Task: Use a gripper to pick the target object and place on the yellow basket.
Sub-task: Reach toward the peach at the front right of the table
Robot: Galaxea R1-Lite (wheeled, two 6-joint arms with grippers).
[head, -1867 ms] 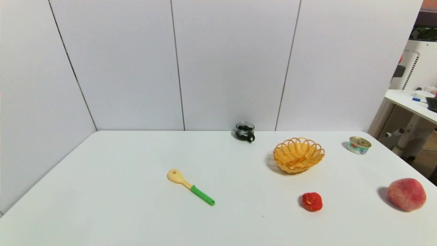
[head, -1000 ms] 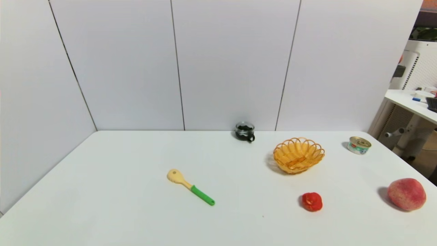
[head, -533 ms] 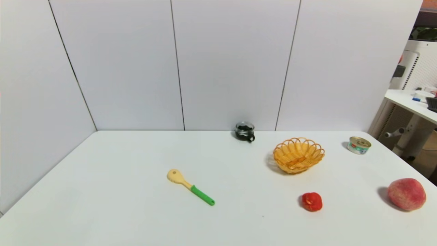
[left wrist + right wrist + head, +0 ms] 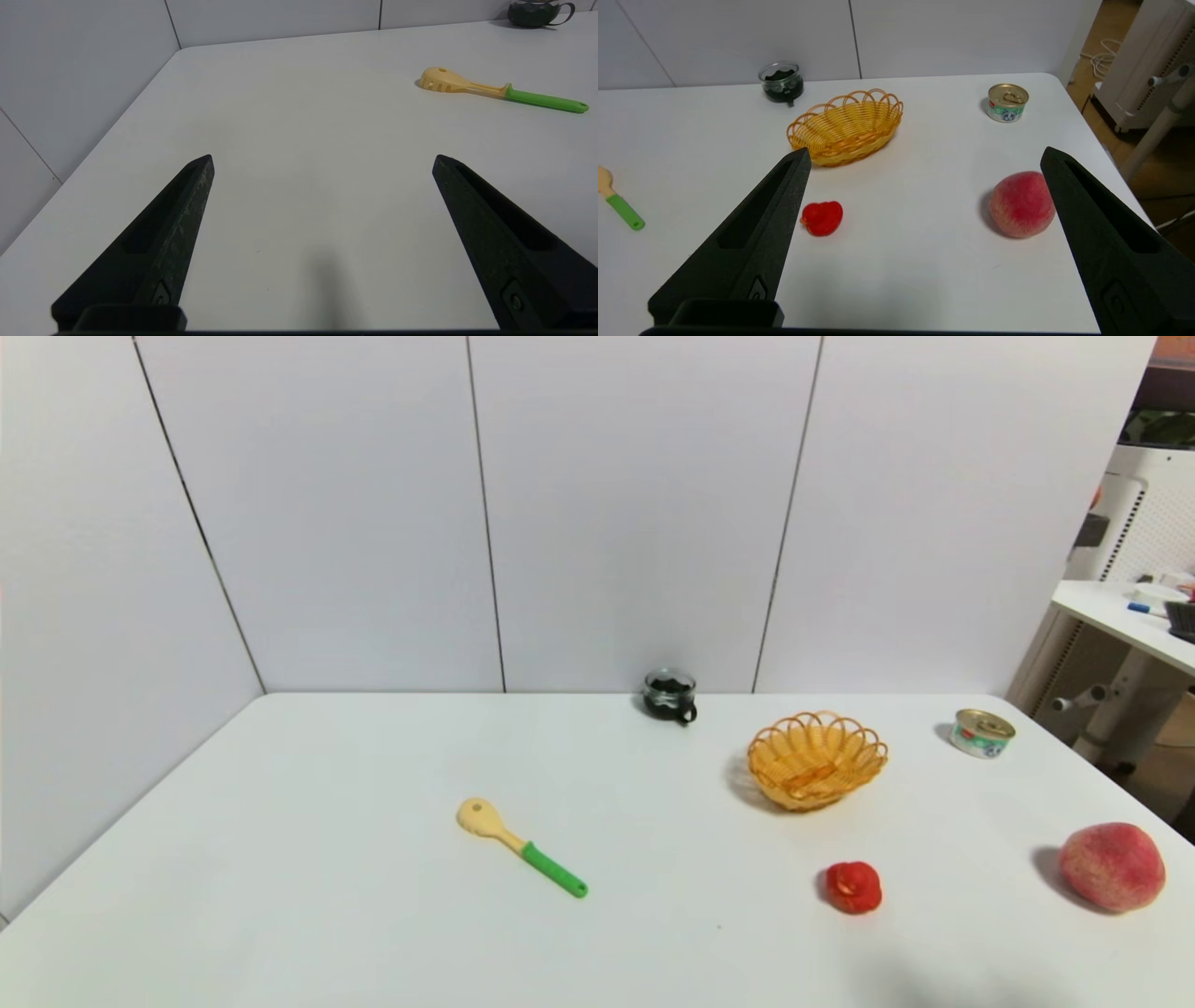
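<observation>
White table [image 4: 373, 859] | peach [image 4: 1021, 203] free | right gripper [image 4: 924, 156], left gripper [image 4: 322, 158] spread, arms hidden

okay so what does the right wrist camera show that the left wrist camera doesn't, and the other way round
Only the right wrist view shows the peach, the yellow basket, the small red tomato-like thing, the tin can and the right hand, open above the table with nothing between its fingers. Only the left wrist view shows the left hand, also open and empty, over a bare stretch near the table's corner. Both show the green-handled spoon, the dark glass jar by the wall and the white table.
</observation>
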